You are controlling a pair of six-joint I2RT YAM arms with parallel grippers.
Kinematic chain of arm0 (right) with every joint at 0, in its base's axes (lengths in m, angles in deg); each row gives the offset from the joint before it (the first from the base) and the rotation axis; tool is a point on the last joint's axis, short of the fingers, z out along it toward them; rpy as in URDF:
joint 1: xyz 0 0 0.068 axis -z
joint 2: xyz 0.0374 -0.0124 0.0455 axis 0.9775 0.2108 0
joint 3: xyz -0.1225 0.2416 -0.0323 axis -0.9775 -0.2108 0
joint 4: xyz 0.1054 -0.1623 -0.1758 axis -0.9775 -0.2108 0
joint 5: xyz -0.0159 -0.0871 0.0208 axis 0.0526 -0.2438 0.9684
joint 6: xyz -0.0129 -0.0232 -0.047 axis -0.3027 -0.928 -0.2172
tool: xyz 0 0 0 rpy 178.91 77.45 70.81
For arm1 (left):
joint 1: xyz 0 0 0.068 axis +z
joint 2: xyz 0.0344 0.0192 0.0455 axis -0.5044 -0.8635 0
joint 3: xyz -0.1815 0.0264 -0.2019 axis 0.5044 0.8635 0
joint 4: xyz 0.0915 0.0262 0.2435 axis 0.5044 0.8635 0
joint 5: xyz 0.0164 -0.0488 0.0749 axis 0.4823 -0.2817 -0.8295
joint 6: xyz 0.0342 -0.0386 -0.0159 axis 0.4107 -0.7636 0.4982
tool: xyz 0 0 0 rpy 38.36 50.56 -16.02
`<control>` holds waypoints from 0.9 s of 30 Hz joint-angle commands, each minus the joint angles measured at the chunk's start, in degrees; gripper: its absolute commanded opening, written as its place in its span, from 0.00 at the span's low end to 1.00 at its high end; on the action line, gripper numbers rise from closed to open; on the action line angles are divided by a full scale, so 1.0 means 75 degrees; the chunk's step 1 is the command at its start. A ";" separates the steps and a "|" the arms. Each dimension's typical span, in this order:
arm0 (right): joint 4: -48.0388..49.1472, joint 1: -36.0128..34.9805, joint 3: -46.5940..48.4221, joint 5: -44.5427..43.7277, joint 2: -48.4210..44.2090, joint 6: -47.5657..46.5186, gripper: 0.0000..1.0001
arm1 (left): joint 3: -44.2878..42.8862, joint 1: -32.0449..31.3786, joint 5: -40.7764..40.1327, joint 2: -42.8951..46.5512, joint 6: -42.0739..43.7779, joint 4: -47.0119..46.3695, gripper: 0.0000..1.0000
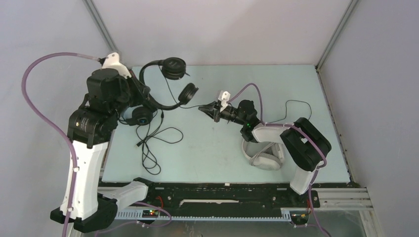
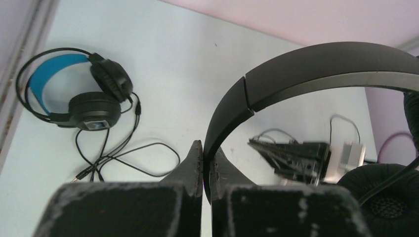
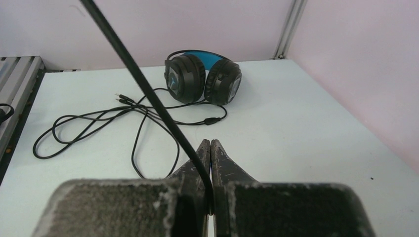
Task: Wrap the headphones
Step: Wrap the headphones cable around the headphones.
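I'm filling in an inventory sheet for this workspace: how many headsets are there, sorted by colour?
Black: 2, the thin on-ear headset and the bulky over-ear headset with blue lining
White: 1, the large over-ear headset
Total: 3 headsets

A pale blue-green table (image 1: 296, 84) stands under soft, even light, enclosed by a plain lilac-grey back wall (image 1: 217, 29) and matching side walls (image 1: 385, 74), with metal posts (image 1: 338, 32) at the far corners and a black rail (image 1: 222, 190) along its near edge.
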 commanded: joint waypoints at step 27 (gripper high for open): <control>-0.9188 0.1246 0.3335 0.2009 -0.1527 0.1177 0.00 | 0.2811 -0.1086 0.2374 -0.0110 0.5693 -0.0730 0.00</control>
